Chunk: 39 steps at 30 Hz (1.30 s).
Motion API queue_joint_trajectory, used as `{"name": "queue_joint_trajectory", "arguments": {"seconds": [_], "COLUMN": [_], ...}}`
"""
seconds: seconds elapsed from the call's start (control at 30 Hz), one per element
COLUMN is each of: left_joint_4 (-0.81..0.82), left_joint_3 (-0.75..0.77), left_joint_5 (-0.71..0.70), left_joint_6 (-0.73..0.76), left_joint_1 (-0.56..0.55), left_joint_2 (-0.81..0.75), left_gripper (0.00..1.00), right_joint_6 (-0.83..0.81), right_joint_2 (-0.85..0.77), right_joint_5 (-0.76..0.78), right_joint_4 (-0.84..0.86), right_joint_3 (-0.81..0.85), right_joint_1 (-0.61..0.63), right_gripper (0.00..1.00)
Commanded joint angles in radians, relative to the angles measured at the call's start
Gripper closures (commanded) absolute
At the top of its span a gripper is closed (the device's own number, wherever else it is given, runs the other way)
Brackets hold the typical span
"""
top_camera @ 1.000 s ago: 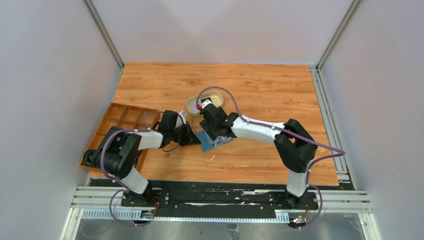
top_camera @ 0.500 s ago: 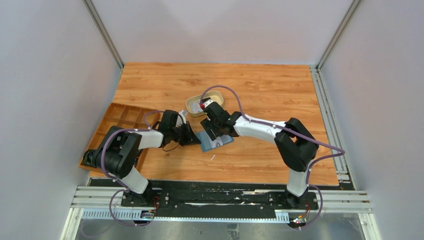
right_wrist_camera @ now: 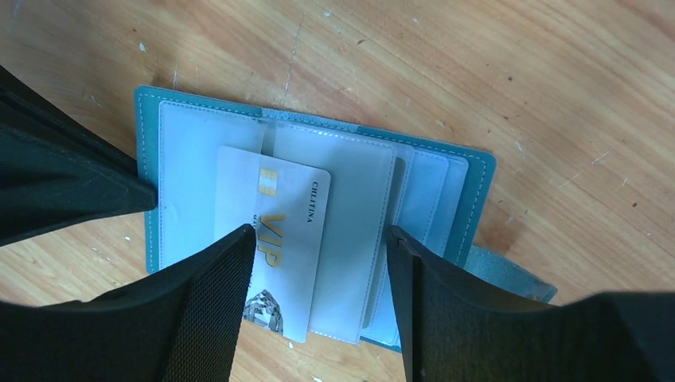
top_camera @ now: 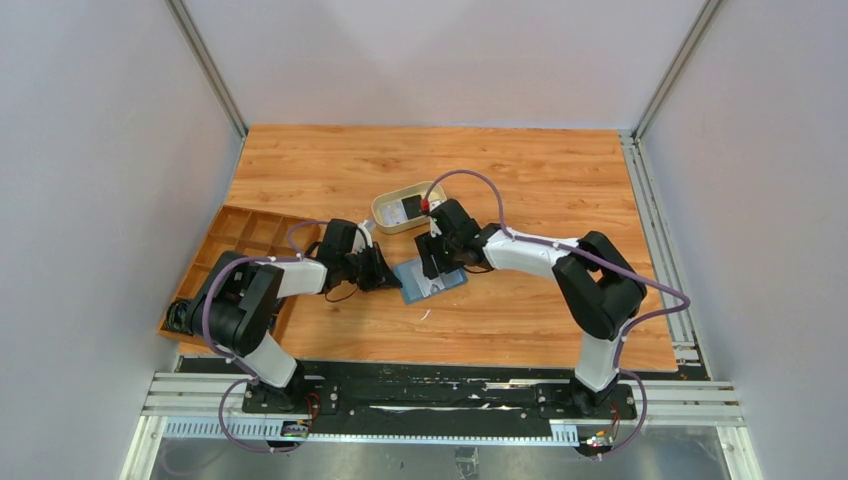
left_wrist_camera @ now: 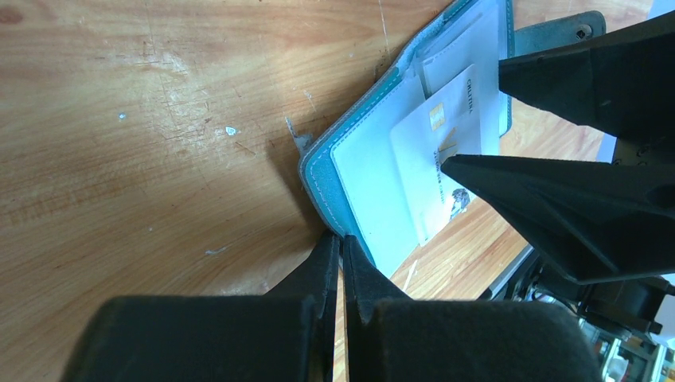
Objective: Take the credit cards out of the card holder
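The teal card holder (top_camera: 432,281) lies open on the table, pale pockets up (right_wrist_camera: 470,199). A whitish credit card (right_wrist_camera: 278,207) marked VIP sticks partway out of a pocket, past the holder's near edge; it also shows in the left wrist view (left_wrist_camera: 430,151). More pale cards sit in the right-hand pockets (right_wrist_camera: 422,191). My left gripper (left_wrist_camera: 341,239) is shut on the holder's left edge (left_wrist_camera: 318,171). My right gripper (right_wrist_camera: 318,235) is open and empty just above the holder, one finger over the card, the other over the right pockets.
A beige oval tray (top_camera: 380,215) with a dark item (top_camera: 404,211) inside sits just behind the holder. A wooden compartment tray (top_camera: 235,240) lies at the left table edge. The holder's snap tab (right_wrist_camera: 509,274) sticks out on the right.
My right wrist has moved to the right, away from the beige tray, uncovering the tray's inside. The left gripper and the holder have barely moved.
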Motion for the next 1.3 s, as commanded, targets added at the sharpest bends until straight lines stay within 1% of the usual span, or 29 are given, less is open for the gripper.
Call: {"name": "queue_joint_trajectory", "arguments": {"seconds": [0.0, 0.07, 0.2, 0.37, 0.4, 0.47, 0.63, 0.67, 0.77, 0.93, 1.27], "left_joint_4": [-0.165, -0.165, -0.162, -0.158, -0.158, -0.158, -0.164, -0.165, -0.165, -0.165, -0.165], "left_joint_3": [-0.038, -0.038, -0.039, -0.040, -0.040, -0.041, -0.044, -0.046, -0.049, -0.049, -0.046], "left_joint_5": [-0.131, -0.132, -0.130, -0.127, -0.127, -0.127, -0.129, -0.129, -0.134, -0.136, -0.135], "left_joint_6": [0.072, 0.073, 0.072, 0.073, 0.073, 0.071, 0.074, 0.074, 0.076, 0.076, 0.076], "left_joint_1": [0.003, 0.003, 0.003, 0.003, 0.003, 0.003, 0.003, 0.003, 0.003, 0.003, 0.003], "left_joint_2": [0.065, 0.067, 0.074, 0.079, 0.079, 0.076, 0.068, 0.065, 0.056, 0.058, 0.064], "left_gripper": [1.00, 1.00, 1.00, 1.00, 1.00, 1.00, 1.00, 1.00, 1.00, 1.00, 1.00], "right_joint_6": [0.071, 0.069, 0.060, 0.050, 0.053, 0.061, 0.130, 0.148, 0.181, 0.197, 0.279], "right_joint_2": [-0.034, -0.071, -0.167, -0.233, -0.236, -0.231, -0.147, -0.134, -0.112, -0.095, -0.025], "right_joint_5": [-0.093, -0.051, 0.083, 0.086, 0.074, 0.018, -0.244, -0.271, -0.309, -0.329, -0.440], "right_joint_4": [0.058, 0.068, 0.087, 0.127, 0.130, 0.192, 0.288, 0.312, 0.364, 0.407, 0.537], "right_joint_3": [-0.075, -0.101, -0.167, -0.203, -0.211, -0.224, -0.227, -0.234, -0.255, -0.285, -0.326], "right_joint_1": [-0.013, -0.014, -0.014, -0.015, -0.016, -0.020, -0.068, -0.080, -0.113, -0.148, -0.165], "right_gripper": [0.36, 0.36, 0.35, 0.34, 0.34, 0.34, 0.36, 0.37, 0.39, 0.40, 0.43]}}
